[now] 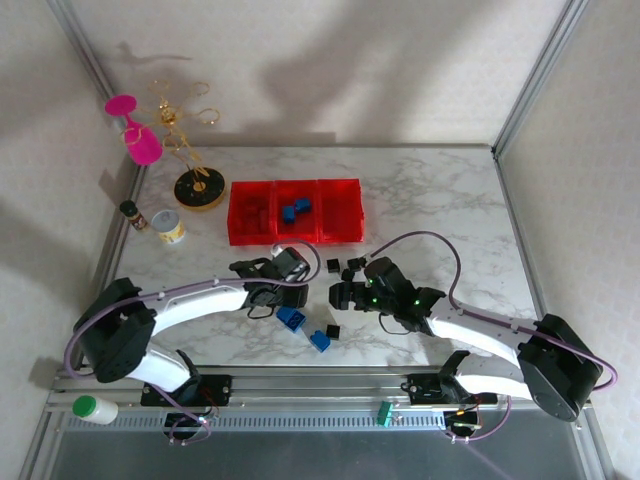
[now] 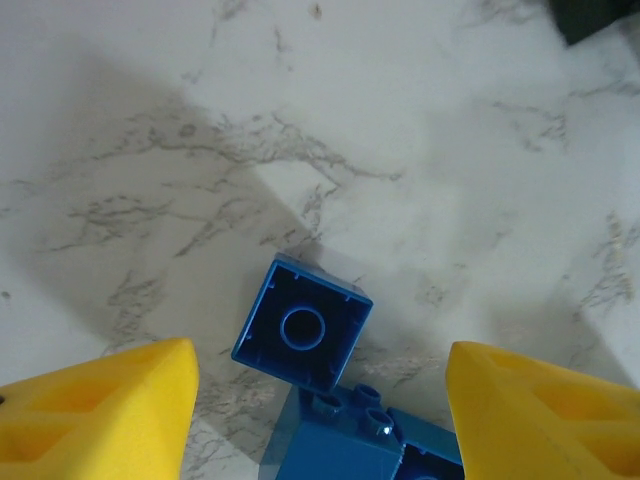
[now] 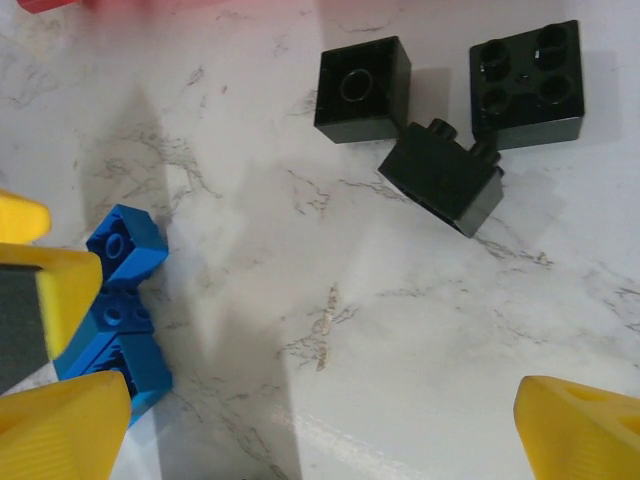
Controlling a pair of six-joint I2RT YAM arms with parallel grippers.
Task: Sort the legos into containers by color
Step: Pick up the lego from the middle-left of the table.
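The left gripper (image 2: 320,350) hangs with its jaws apart around an upturned blue brick (image 2: 303,322), touching neither finger. The right gripper (image 3: 320,420) gapes wide, with black bricks (image 3: 360,90) just beyond it. Farther off, the middle bin of the red containers (image 1: 340,239) holds blue legos (image 1: 295,209). Both arms reach inward from the near edge, low over the marble table (image 1: 440,200).

White marbled worktop (image 1: 430,190). Red containers (image 1: 240,232) at centre rear. Blue legos (image 1: 291,318) loose near front, black legos (image 1: 352,266) right of them, tin can (image 1: 171,228) at left.

You see blue legos (image 2: 302,335) and black legos (image 3: 362,90) on the white, grey-veined marble table (image 1: 430,200), bright red containers (image 1: 340,212), and yellow pads (image 2: 100,410) on the left tool (image 2: 320,400).
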